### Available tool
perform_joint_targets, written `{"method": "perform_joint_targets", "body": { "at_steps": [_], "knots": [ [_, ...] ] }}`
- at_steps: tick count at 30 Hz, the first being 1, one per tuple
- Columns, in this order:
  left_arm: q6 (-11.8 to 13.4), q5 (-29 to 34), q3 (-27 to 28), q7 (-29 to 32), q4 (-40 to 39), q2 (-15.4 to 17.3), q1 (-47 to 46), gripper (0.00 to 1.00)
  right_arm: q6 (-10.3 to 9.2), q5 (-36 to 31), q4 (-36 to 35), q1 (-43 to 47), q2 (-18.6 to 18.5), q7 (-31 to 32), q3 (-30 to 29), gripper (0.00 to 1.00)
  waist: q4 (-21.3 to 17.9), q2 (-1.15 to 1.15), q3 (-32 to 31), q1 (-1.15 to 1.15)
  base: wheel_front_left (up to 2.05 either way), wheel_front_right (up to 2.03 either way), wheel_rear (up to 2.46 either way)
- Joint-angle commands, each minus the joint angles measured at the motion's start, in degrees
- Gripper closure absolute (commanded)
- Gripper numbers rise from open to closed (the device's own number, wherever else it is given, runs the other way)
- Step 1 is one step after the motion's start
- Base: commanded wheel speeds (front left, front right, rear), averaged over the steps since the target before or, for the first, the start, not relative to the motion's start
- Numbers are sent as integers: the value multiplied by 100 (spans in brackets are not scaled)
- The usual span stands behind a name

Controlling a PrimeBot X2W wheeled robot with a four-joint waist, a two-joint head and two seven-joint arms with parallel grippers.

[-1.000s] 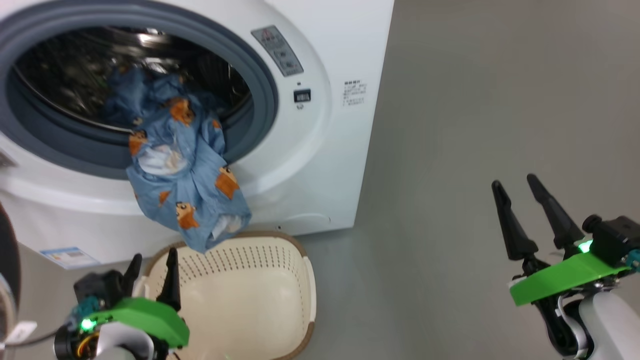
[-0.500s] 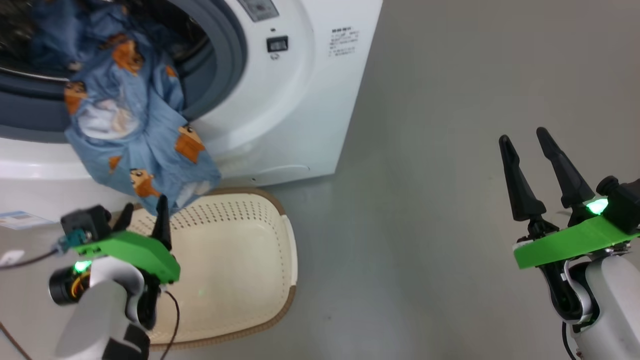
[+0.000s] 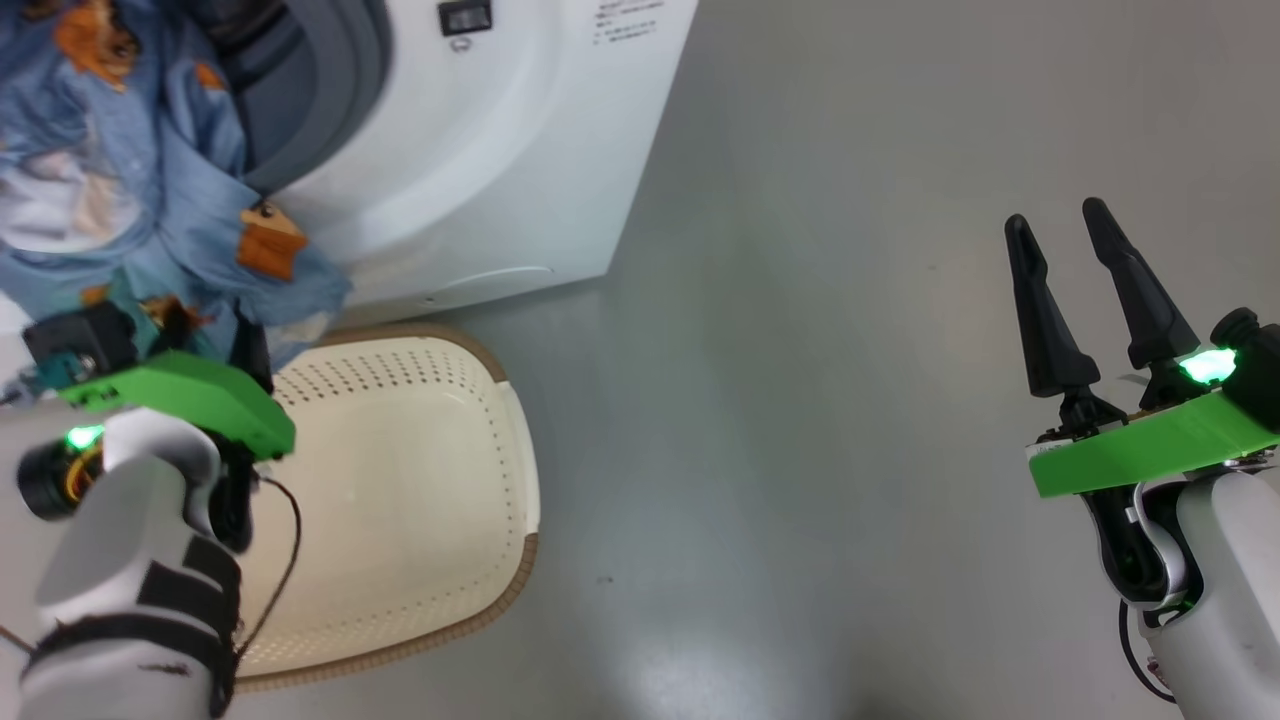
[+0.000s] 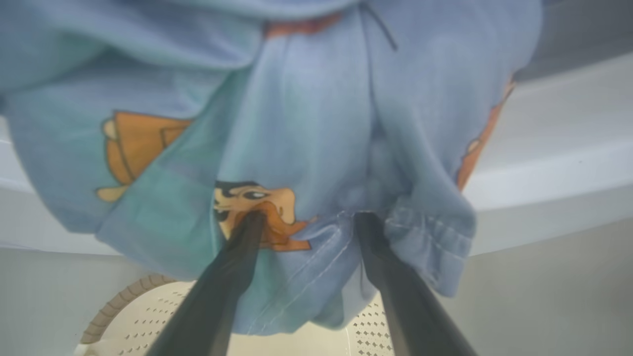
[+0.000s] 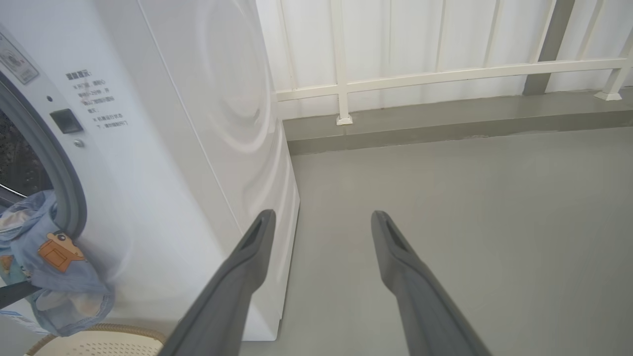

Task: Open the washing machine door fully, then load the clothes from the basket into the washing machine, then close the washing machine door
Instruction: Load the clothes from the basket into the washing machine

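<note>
Clothes (image 3: 150, 200) dangling from the washing machine (image 3: 480, 150): we are poising our left hand (image 4: 309, 216), fingers (image 4: 232, 267) apart, for a deep hem (image 4: 316, 237) grip.

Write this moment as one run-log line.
stage: loading | clothes: hanging from washing machine mouth over basket | left hand: open, at their lower edge | right hand: open, empty

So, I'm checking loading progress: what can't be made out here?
- Steel drum inside: cut off by the head view's top-left edge; a dark sliver in the right wrist view.
- Cream perforated plastic basket, left side: head view, hidden by the pale left forearm.
- Whether the left jaws touch the light blue cartoon-print garment: left wrist view, tips end against blurred fabric.
- White washing machine label print: too small.
</note>
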Motion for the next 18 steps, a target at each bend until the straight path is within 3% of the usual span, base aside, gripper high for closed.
{"method": "perform_joint_targets", "body": {
  "at_steps": [1,4,5,6,7,18],
  "knots": [
    [-41,-30,120,-69,18,261,-180,0,25,-67,-150,-1,-55,-29,31,0,-150,0,186,-1,0,0,0],
    [-10,-32,121,-102,171,341,-398,0,25,-64,-173,-22,-39,-29,18,0,-193,0,274,-1,0,0,0],
    [6,-36,125,-120,211,359,-460,7,25,-63,-179,-29,-33,-29,14,0,-205,0,298,-1,0,0,0],
    [32,-37,128,-154,236,367,-510,63,25,-64,-185,-34,-27,-29,11,0,-214,0,318,-1,0,0,0],
    [52,-34,128,-193,251,372,-549,100,25,-67,-190,-35,-21,-29,6,0,-219,0,329,-1,0,0,0],
    [5,-21,42,-388,362,301,-564,100,25,-100,-138,-40,24,-29,-40,0,-135,0,220,-1,0,0,0]
  ]
}}
